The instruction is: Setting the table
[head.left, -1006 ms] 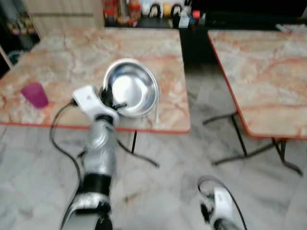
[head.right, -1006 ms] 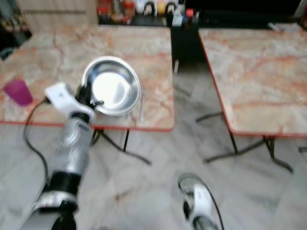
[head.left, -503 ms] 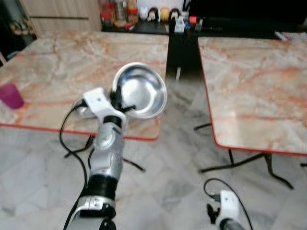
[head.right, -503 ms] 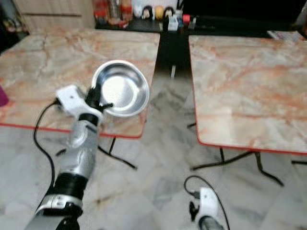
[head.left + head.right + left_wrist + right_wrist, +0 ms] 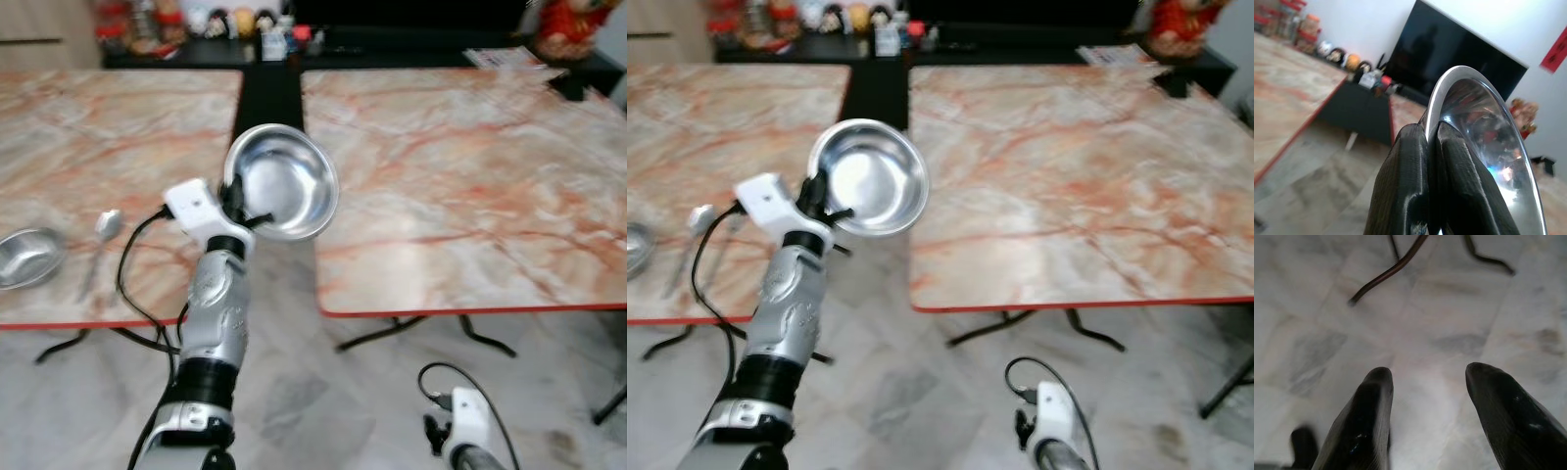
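My left gripper (image 5: 238, 199) is shut on the rim of a shiny steel bowl (image 5: 281, 181), held tilted in the air over the gap between two marble tables. In the left wrist view both black fingers (image 5: 1413, 191) pinch the steel bowl's (image 5: 1484, 147) edge. The left table (image 5: 88, 137) carries a second steel bowl (image 5: 27, 257) and a spoon (image 5: 100, 235) near its front edge. The right table (image 5: 460, 166) has a bare marble top. My right gripper (image 5: 1425, 426) hangs low over the floor, open with nothing between its fingers.
A dark cabinet (image 5: 323, 39) with small bottles and figurines (image 5: 265, 24) stands behind the tables. A red ornament (image 5: 568, 24) sits at the back right. Folding table legs (image 5: 431, 333) and a cable (image 5: 1396, 267) cross the pale marble floor (image 5: 323, 392).
The camera has swung to the right: the left table slid left and the right table now takes up the middle. The left gripper still holds the bowl up.
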Available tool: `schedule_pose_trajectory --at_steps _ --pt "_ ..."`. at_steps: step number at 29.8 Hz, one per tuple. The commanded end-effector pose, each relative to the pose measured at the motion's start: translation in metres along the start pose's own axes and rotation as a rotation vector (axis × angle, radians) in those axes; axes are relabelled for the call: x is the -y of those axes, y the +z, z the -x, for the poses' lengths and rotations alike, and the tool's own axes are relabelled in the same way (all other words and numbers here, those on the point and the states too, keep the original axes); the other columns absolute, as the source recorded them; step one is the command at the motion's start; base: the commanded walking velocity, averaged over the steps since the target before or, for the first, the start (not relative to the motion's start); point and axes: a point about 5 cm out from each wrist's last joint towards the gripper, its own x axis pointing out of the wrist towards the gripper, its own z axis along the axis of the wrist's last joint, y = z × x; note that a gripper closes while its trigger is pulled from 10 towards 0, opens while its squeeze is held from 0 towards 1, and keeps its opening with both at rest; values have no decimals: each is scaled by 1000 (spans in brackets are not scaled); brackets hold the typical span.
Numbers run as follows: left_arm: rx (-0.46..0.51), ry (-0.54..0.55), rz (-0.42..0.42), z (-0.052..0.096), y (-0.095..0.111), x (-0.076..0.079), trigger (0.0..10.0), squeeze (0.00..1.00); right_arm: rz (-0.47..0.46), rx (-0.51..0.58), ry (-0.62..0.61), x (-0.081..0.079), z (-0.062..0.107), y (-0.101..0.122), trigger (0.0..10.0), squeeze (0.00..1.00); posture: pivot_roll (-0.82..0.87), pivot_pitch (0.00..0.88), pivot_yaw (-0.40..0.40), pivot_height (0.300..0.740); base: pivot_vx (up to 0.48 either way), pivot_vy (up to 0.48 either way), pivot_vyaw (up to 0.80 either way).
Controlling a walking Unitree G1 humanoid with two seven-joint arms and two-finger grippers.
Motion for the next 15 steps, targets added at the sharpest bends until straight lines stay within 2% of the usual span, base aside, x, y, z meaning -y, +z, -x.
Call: schedule_pose_trajectory --at_steps 1,10,12,15 --pt "16 36 -22 1 5 -12 10000 0 -22 -6 25 -11 0 -4 10000 0 51 115 -47 740 289 -379 0" --pt "21 32 -17 1 5 -11 10000 0 -26 -22 31 -12 0 -5 10000 0 55 114 -46 740 286 -381 0" --pt "24 31 -10 1 6 -11 10000 0 -50 -32 44 -14 0 -7 10000 0 54 115 -45 740 277 -390 -575" --pt "24 29 -12 1 6 -11 10000 0 -28 -23 39 -14 0 -6 10000 0 56 115 -44 740 245 -410 -552"
